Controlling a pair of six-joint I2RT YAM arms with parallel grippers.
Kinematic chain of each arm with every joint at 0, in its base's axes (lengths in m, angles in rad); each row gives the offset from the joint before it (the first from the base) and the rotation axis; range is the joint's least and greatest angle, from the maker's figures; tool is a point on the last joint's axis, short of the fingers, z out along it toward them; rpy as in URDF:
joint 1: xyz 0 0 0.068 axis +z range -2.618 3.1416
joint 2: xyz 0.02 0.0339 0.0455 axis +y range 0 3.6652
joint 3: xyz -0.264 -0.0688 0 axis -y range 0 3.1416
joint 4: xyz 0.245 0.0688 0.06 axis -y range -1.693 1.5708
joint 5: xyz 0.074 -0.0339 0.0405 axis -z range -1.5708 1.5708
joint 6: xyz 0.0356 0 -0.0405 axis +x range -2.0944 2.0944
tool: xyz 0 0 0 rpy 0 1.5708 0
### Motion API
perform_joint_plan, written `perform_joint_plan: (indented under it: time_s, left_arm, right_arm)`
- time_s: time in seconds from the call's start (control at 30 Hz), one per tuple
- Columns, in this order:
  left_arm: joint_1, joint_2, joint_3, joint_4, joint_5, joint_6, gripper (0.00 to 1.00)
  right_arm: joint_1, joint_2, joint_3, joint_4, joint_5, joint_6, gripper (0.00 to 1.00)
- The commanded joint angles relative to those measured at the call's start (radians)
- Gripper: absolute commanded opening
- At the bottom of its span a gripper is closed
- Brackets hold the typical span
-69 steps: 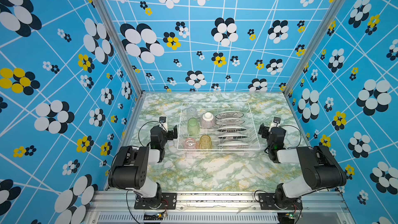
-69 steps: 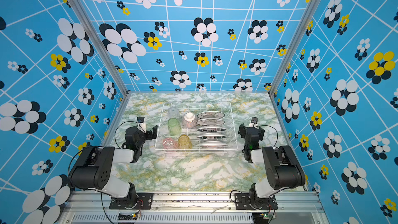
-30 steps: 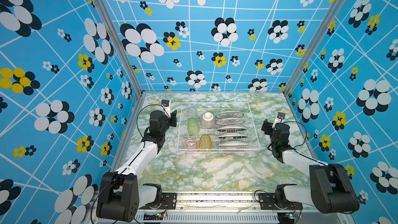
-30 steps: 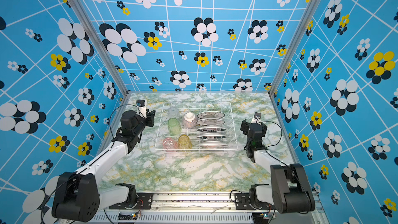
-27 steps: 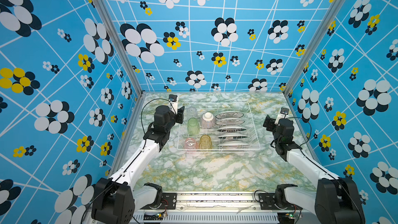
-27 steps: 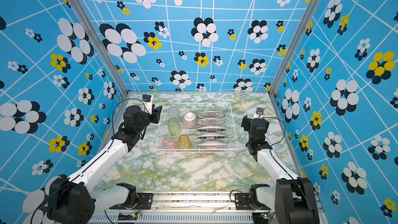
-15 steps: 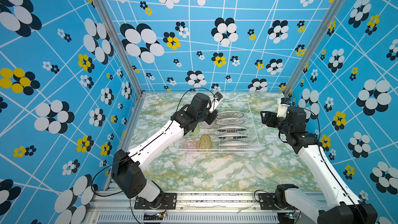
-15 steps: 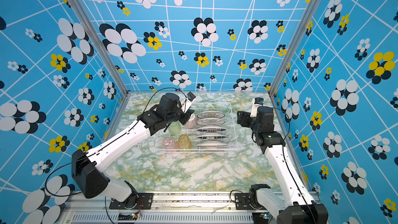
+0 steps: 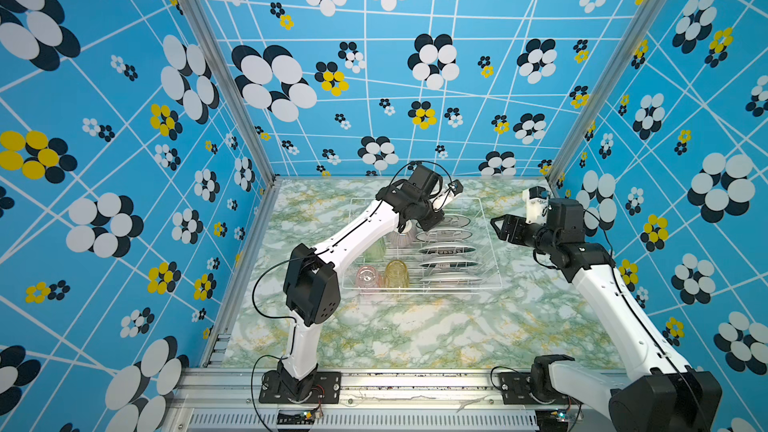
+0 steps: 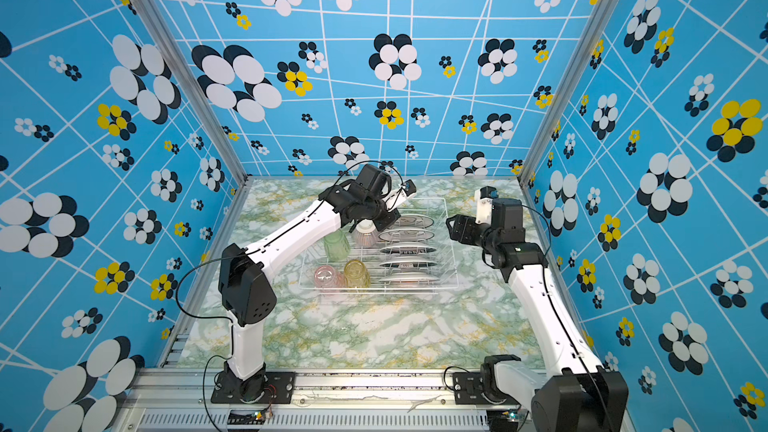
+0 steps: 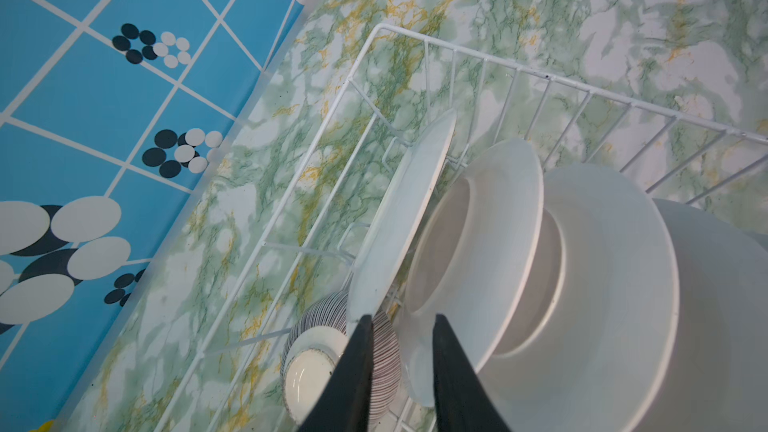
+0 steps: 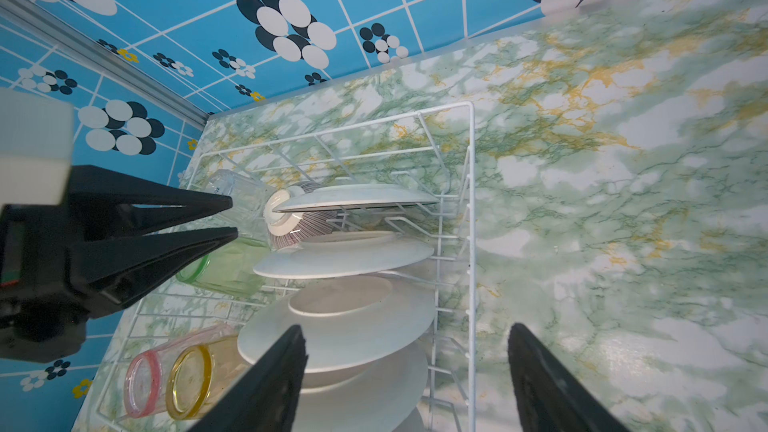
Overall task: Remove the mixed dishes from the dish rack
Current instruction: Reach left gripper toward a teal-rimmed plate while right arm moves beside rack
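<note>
Bright, even light washes the green-veined marble counter point(image 9: 415, 334) with only soft shadows; wide-angle lenses bend the blue flowered walls point(image 9: 124, 118) in both top views.

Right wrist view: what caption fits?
Open right gripper faces white plates in the dish rack, left gripper alongside.

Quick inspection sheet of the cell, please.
Surface: green-marbled tabletop, dish rack toward its far side.
Job's things: five plates upright in the prongs; pink tumbler, amber tumbler, green tumbler, clear tumbler and bowl beside them, in the rack.
Clutter: nothing seen.
Grippers: left gripper by the bowl, jaws narrowly apart, empty; right gripper wide open at the rack's right side, empty.
Cables: black loops off both arms.
Surroundings: blue flower-print walls, aluminium frame.
</note>
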Motion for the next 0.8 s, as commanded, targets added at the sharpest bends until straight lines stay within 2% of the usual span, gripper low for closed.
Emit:
perform_joint_plan:
  time_s: [0.0, 0.23, 0.77]
  left_arm:
    - [0.002, 0.041, 0.064, -0.052, 0.024, 0.055, 0.29]
    - [0.001, 0.119, 0.153, -0.098, 0.046, 0.084, 0.3]
    - [0.0, 0.232, 0.265, -0.117, -0.004, 0.131, 0.32]
  right_arm:
    - [-0.004, 0.017, 0.028, 0.016, -0.03, 0.007, 0.79]
    - [-0.005, 0.035, 0.037, 0.035, -0.032, 0.003, 0.79]
    - [-0.005, 0.042, 0.024, 0.057, -0.018, -0.004, 0.83]
